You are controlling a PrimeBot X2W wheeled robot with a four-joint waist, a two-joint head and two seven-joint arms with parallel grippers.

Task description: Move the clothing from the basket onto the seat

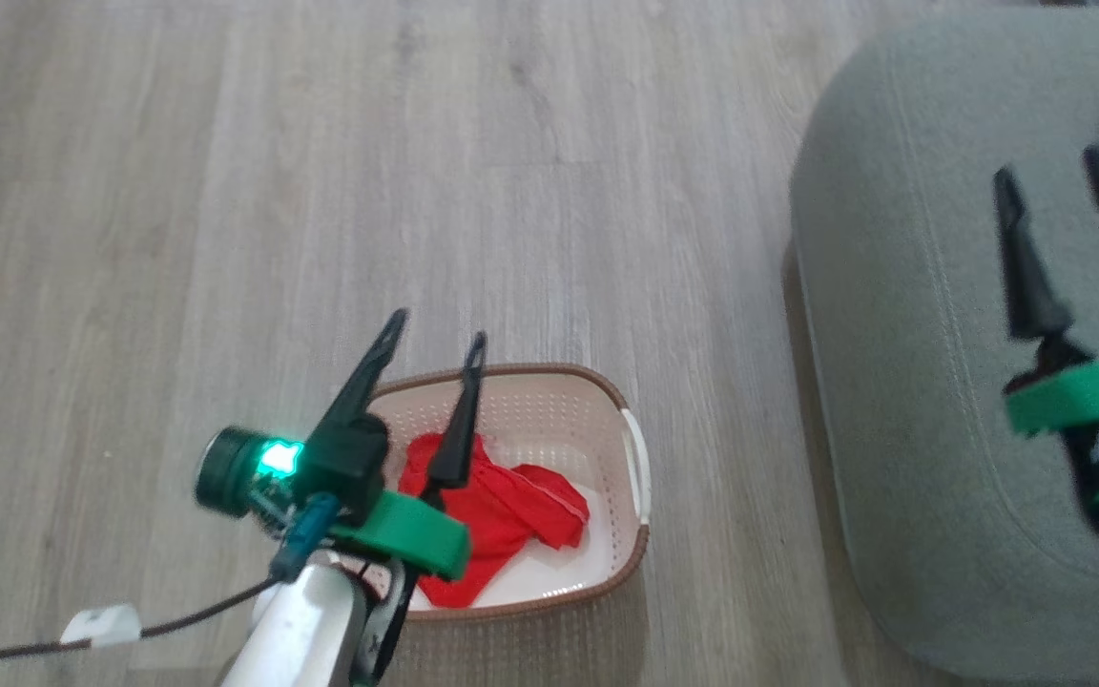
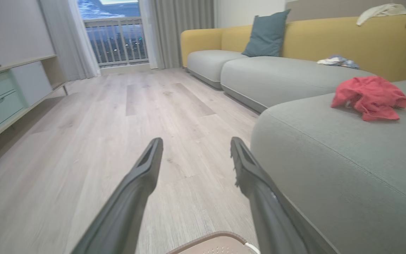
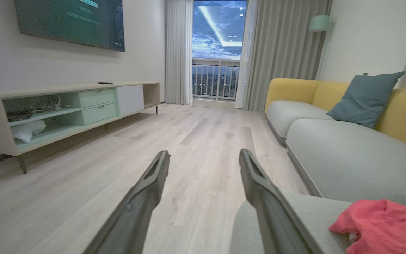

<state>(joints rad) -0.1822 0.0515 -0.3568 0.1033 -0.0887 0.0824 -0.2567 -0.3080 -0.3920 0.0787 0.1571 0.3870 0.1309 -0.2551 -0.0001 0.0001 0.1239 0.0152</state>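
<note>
The clothing (image 1: pixel 497 520) already moved is a crumpled red heap lying in the basket (image 1: pixel 633 534), towards its left half, with bare pale floor of the basket showing to its right. Another red piece (image 2: pixel 368 97), still to move, lies on the seat (image 1: pixel 912 334). The fabric looks light, limp and not fragile. It will sag and trail when lifted, so a pinch on the raised fold at the top of the piece on the seat seems the best hold, taken deep enough to gather more than one layer. The left fingers (image 1: pixel 462 420) are spread wide and empty, above the basket and pointing out over the wooden floor (image 1: pixel 225 191). The right fingers (image 1: pixel 1026 267) are likewise released and hold nothing, over the seat near the red piece there. The basket's brown rim and white handle are the edges to clear, since a dangling hem could catch there and drag the light basket along. Between basket and seat is a strip of open floor, and the rounded seat edge stands higher than the basket, so the lift must rise before it crosses.
</note>
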